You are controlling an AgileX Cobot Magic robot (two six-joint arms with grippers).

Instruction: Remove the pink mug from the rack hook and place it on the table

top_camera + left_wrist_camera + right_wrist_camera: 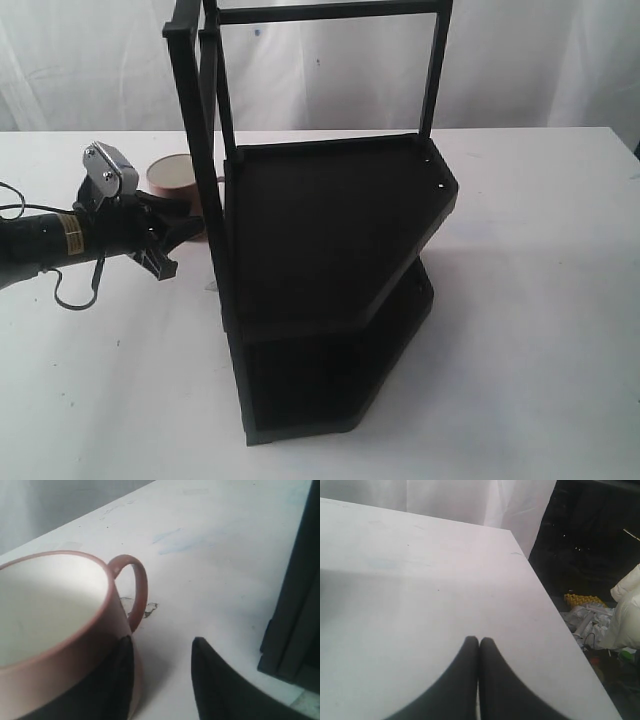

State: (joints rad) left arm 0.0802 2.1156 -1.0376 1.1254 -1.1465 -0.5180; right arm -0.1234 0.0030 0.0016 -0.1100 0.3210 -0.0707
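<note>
The pink mug (172,175) stands upright on the white table (540,300), just left of the tall black rack (330,230). My left gripper (175,245) is open beside it, low over the table. In the left wrist view the mug (55,610) shows its cream inside and its handle. One finger (125,680) lies against the mug's outer wall and the other finger (220,690) stands apart, with only bare table (215,545) between them. The rack's post (295,595) is close by. My right gripper (479,640) is shut on nothing above the table (420,580); it is out of the exterior view.
A white curtain (90,60) hangs behind the table. A thin cable loop (70,295) dangles under the left arm. In the right wrist view the table's edge (555,620) drops off to dark floor clutter (590,615).
</note>
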